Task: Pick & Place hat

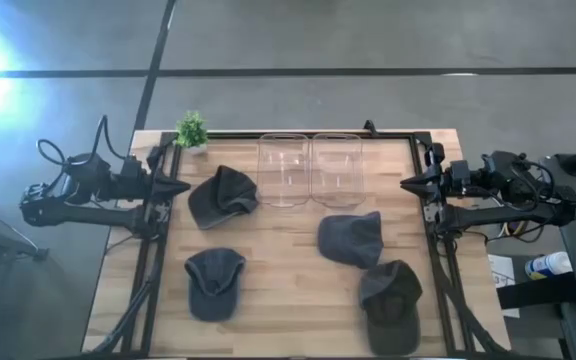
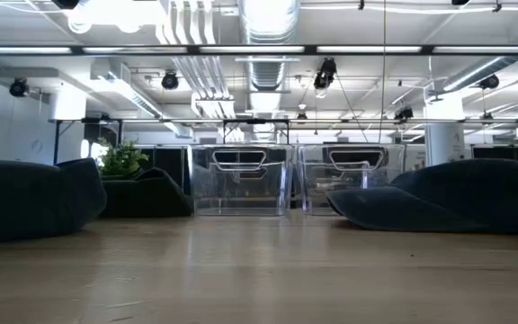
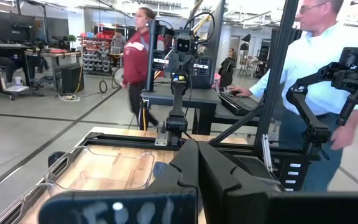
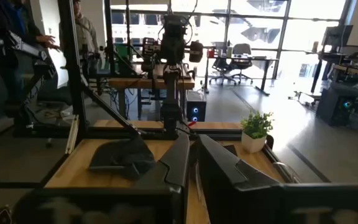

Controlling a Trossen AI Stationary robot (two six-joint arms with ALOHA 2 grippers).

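Soft grey cloth hat (image 1: 221,195) | light, floppy; pinch stiff brim | left end effector (image 1: 184,186), right end effector (image 1: 406,183): fingers together, empty, at table (image 1: 288,330) edges

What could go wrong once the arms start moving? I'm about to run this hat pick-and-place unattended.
1. The two right-side hats touch or overlap, so lifting one may drag the other.
2. The clear bins stand pressed side by side and look light; a dropped hat could catch on the shared rim or nudge them.
3. The small plant sits near the left end effector and could be knocked over.
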